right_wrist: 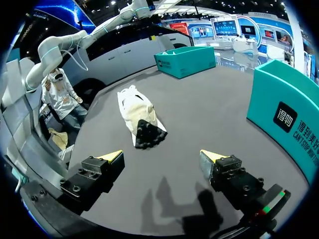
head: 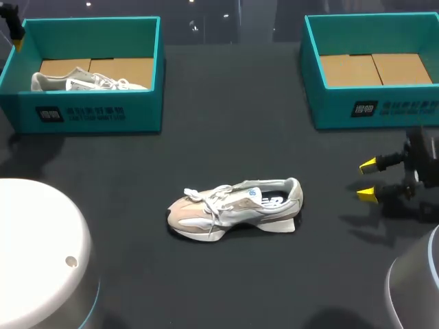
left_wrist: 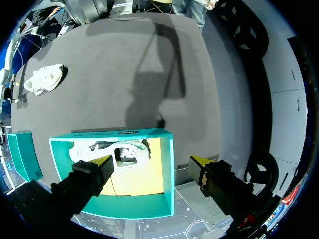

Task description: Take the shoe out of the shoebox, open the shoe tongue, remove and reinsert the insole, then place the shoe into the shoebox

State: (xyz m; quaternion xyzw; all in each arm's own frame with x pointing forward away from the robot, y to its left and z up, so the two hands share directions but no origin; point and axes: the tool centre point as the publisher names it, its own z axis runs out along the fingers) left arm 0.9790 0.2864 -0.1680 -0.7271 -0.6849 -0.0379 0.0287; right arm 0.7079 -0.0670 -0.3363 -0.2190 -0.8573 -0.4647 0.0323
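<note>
Beige-grey sneaker [head: 234,208], white laces, being supported mid-table by matte dark tabletop [head: 226,123]; open room all round. Right gripper [head: 368,179] being held spread near right edge, well apart from shoe. Left gripper [left_wrist: 152,160] being held spread over rectangular teal shoebox [head: 89,113], second sneaker [head: 82,81] inside.

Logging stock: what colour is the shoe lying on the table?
Beige and white; the shoe shows best in head view.

Shoe [head: 236,209]: cloth mesh, suede-like panels (matt); table [head: 226,116]: dark, matt.
</note>
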